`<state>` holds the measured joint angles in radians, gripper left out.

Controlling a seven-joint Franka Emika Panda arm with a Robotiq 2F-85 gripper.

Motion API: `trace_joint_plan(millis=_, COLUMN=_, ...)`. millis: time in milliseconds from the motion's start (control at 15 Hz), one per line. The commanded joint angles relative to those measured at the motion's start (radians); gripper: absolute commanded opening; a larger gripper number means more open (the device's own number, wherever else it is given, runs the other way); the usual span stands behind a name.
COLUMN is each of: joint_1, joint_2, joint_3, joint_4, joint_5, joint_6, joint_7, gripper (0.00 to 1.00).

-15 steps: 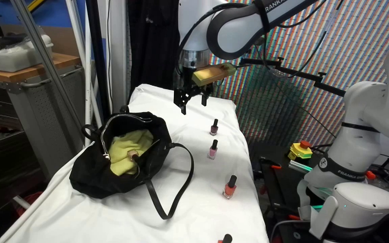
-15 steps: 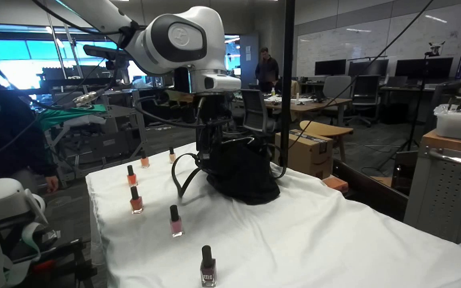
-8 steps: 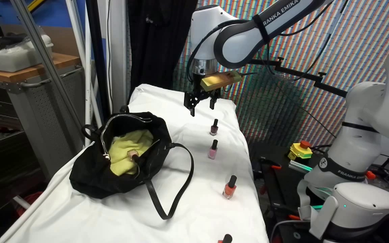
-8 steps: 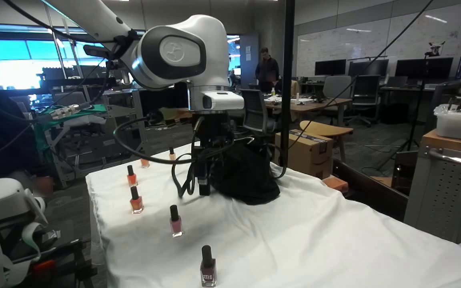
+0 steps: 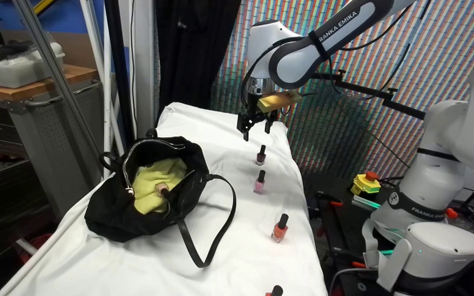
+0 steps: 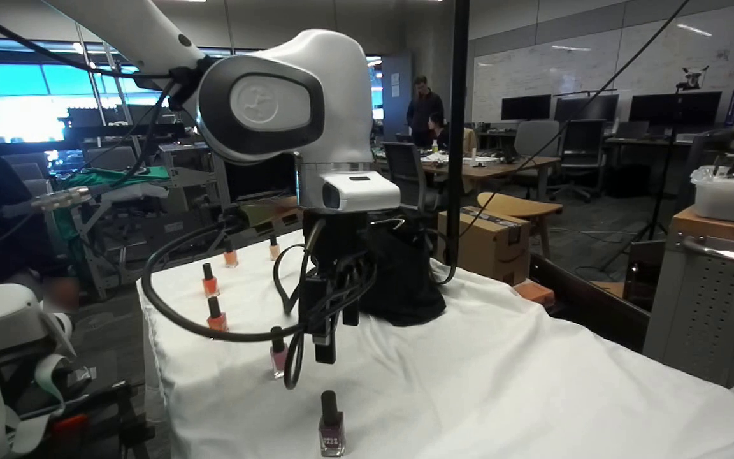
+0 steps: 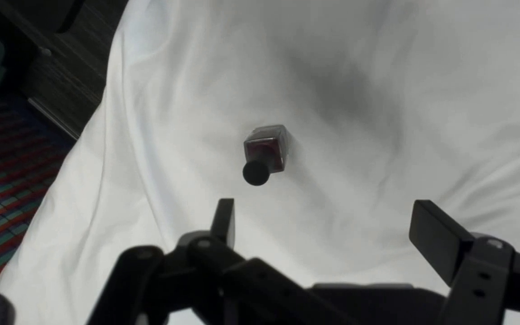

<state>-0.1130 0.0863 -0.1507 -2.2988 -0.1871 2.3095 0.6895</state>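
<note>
In an exterior view, the gripper [image 5: 256,133] has shifted right; in an exterior view, it has come nearer and lower, the dark polish bottle [image 6: 331,432] nearer still; in the wrist view, its fingers [image 7: 438,239] stand wide apart; the bottle stands beyond, toward the left.
</note>
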Motion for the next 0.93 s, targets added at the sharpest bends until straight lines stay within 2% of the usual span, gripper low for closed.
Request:
trace_joint_plan(millis=0, joint_1=-0.024, joint_2=-0.026, joint_3=-0.018, joint_4=-0.046, joint_5=0.024, joint_6=0.046, joint_7=-0.116, gripper=1.0)
trace_joint_plan(millis=400, joint_1=-0.054, joint_2=0.034, joint_3=-0.034, joint_4=-0.051, joint_5=0.077, joint_6=0.092, joint_7=-0.31, gripper=1.0)
trace_joint_plan(millis=867, joint_1=-0.071, joint_2=0.149, joint_3=-0.024, joint_4=-0.03, joint_5=0.201, joint_6=0.15, joint_7=-0.505, gripper=1.0)
